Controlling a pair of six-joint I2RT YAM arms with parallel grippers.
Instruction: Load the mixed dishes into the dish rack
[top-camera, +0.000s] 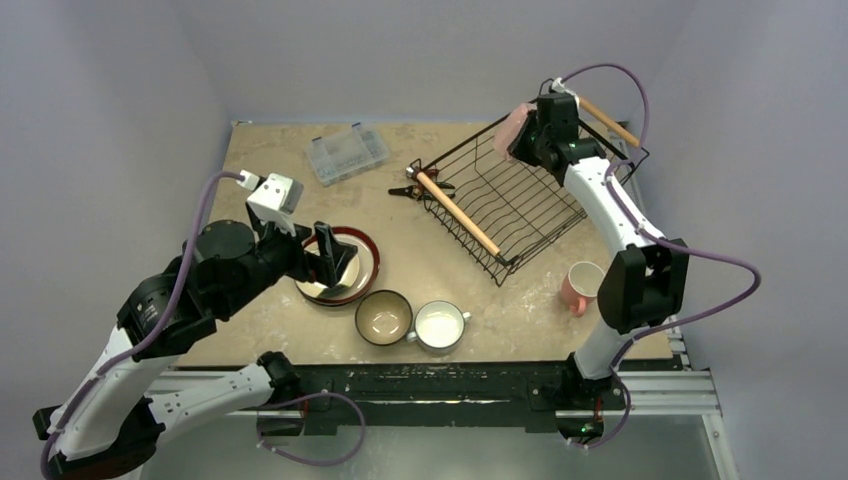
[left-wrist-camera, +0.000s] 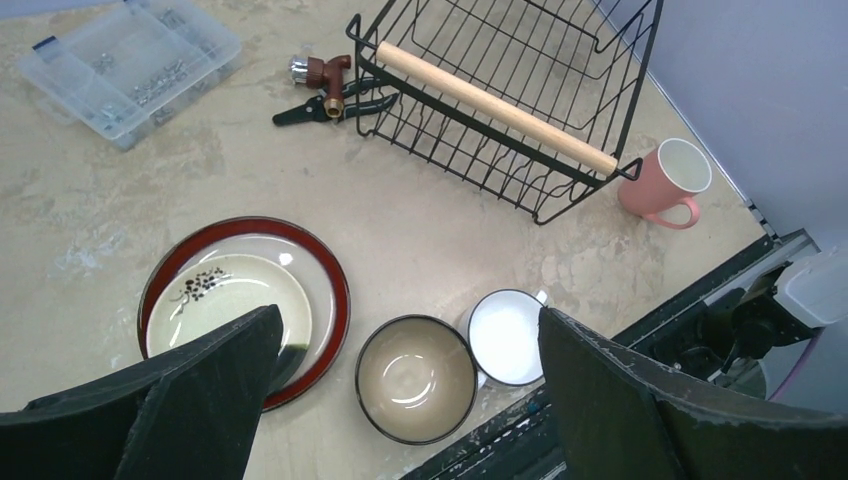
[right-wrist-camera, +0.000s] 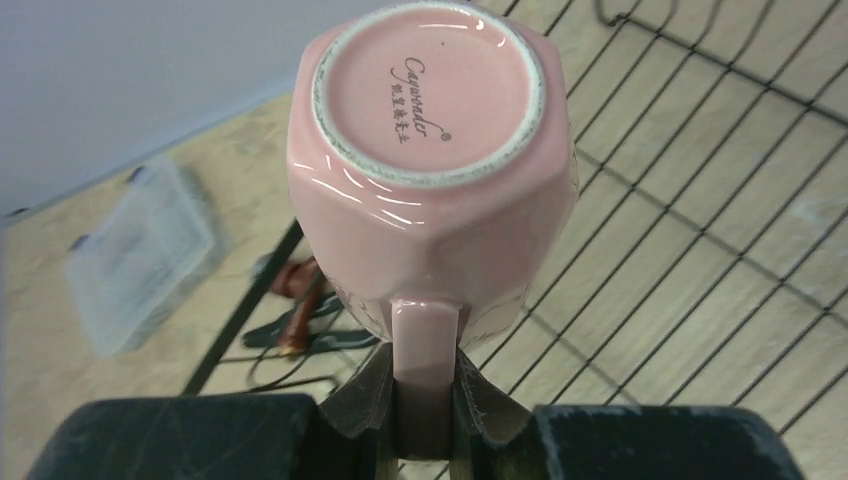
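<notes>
Now my right gripper (right-wrist-camera: 425, 400) is closed tight on the handle of a pink mug (right-wrist-camera: 430, 150), held above the dish rack (top-camera: 520, 195). My left gripper (left-wrist-camera: 408, 330) stands wide open and empty over the cream plate (left-wrist-camera: 225, 300), which lies on the red-rimmed plate (left-wrist-camera: 335, 275).

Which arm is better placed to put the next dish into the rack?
Right. The right tool is shut on the handle of a pink mug over the dish rack. The left tool is open and empty, above the cream plate.
</notes>
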